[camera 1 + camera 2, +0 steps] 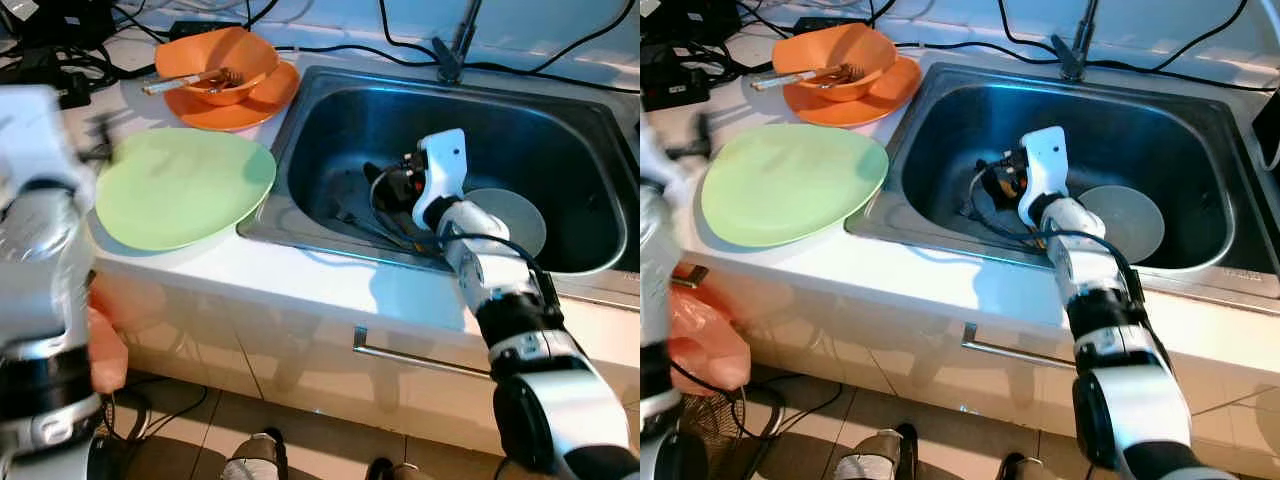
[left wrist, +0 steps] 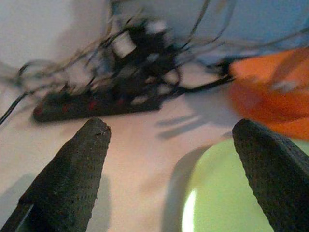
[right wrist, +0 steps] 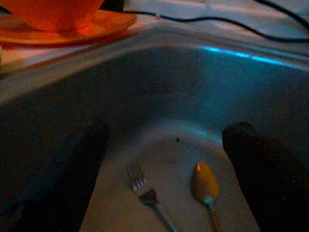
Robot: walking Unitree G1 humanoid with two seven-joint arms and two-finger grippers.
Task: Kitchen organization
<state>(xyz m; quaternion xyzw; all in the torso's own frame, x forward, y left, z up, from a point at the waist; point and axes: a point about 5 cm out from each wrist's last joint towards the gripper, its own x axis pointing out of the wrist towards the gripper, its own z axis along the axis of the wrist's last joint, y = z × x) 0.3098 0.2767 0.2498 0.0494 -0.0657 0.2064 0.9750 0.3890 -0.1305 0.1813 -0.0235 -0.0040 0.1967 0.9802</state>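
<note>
Right hand (image 3: 164,164) lowered inside the stainless steel sink (image 1: 330,110), black fingers spread wide and gripping nothing. Directly ahead on the basin floor, a silver metal fork (image 3: 145,193) and a gold-bowled spoon (image 3: 205,186), side by side between the fingertips, heads away from the hand and handles running back toward it. Pale round bowl (image 1: 515,215) just beside the wrist. Left hand (image 2: 169,159), likewise open and empty, poised over the white worktop (image 1: 300,275) at the edge of the light green round plate (image 1: 180,185), near the orange bowl (image 1: 220,60) stacked on an orange plate (image 1: 265,100). Cutlery evidently within reach of the right arm, the nearer one.
</note>
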